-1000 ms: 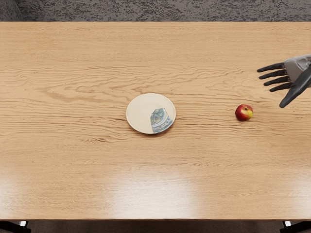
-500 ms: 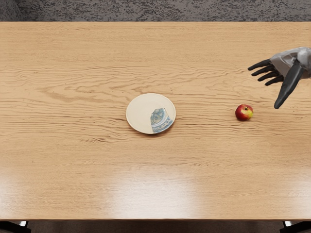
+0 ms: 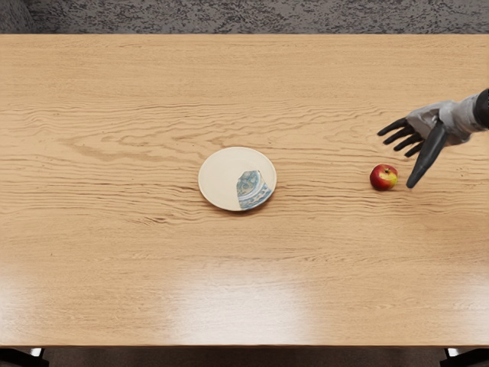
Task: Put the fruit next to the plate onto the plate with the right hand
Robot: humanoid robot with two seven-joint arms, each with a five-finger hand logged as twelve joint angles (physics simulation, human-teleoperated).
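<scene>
Two things lie on the pale wooden table (image 3: 114, 252). Near the middle sits a round cream plate (image 3: 218, 174) with a blue-grey patterned patch on its lower right part. Well apart from it, to the right, the apple (image 3: 383, 177) rests on bare wood. It is small and round, mostly deep red, with a yellowish blush on its upper right side and a dark dimple at the top.

Just right of the apple and a little farther back hangs the right hand (image 3: 424, 134), its arm coming in from the right edge. The palm is grey. The dark fingers (image 3: 393, 127) are spread wide, point leftward and hold nothing. The long thumb (image 3: 425, 157) slants down toward the table, and its tip ends just beside the apple's right flank. A thin strip of wood shows between them, so hand and fruit do not touch.
</scene>
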